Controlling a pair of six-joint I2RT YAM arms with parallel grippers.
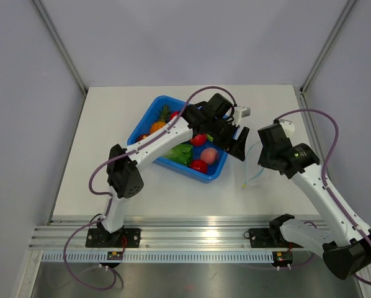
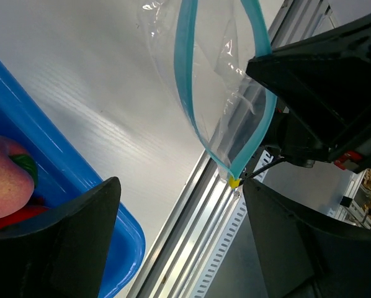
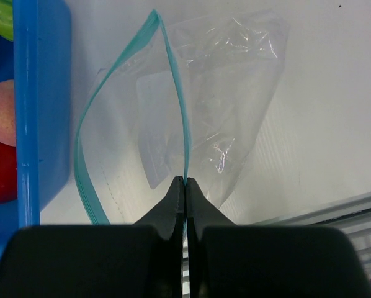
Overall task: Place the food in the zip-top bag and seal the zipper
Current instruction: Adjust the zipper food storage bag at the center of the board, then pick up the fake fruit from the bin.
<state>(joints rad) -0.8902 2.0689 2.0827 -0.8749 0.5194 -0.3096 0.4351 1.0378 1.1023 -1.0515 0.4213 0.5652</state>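
Note:
The zip-top bag [image 3: 229, 93] hangs above the white table right of the blue tray, its mouth gaping. My right gripper [image 3: 185, 180] is shut on one side of the teal zipper [image 3: 180, 105]; the other zipper side [image 3: 86, 136] bows toward the tray. My left gripper [image 2: 179, 181] hangs open and empty above the gap between tray and bag [image 2: 219, 81], just left of the bag's mouth. From above, the left gripper [image 1: 240, 144] sits beside the right gripper [image 1: 263, 162]. The food stays in the tray: peach [image 1: 210, 155], red fruit [image 1: 199, 166], lettuce [image 1: 180, 153], pineapple [image 1: 164, 115].
The blue tray [image 1: 149, 118] sits mid-table under the left arm, its near corner [image 2: 120, 248] close to the left finger. An aluminium rail [image 1: 192, 236] runs along the table's near edge. Grey walls and frame posts enclose the table at the back and sides.

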